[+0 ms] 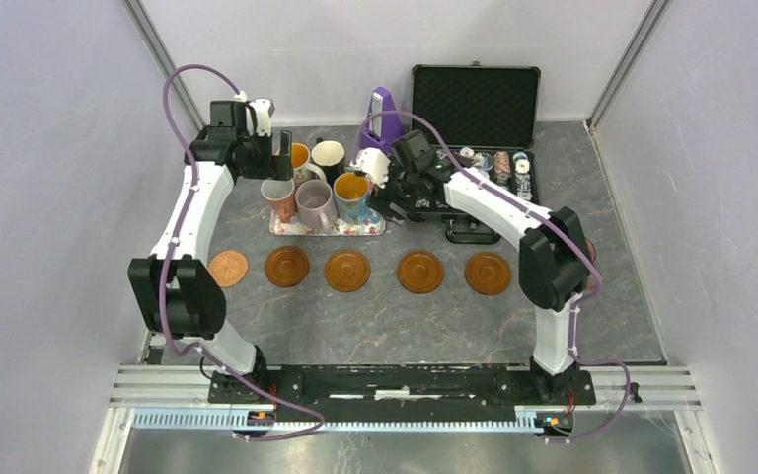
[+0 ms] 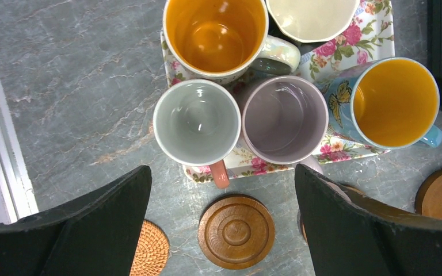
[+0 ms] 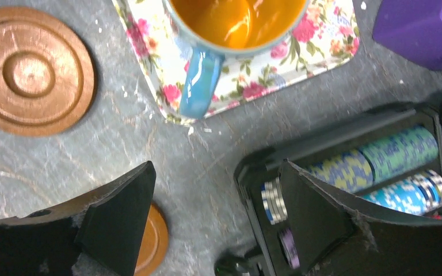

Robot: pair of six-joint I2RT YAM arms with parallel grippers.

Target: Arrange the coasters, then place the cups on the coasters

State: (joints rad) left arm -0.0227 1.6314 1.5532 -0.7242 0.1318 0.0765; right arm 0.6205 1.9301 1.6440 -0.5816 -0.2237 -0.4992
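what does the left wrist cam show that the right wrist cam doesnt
Only left wrist: the pink mug, lilac mug, two more mugs behind them, and a woven coaster. Only right wrist: the poker chips and purple metronome. Both: the blue mug, floral tray and wooden coasters.

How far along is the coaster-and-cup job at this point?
Done: five coasters lie in a row on the table, in front of the floral tray. In hand: nothing is gripped. The left tool hangs open over the mugs, and the right tool is open near the blue mug. Left: all five visible mugs sit on the tray, none on a coaster.
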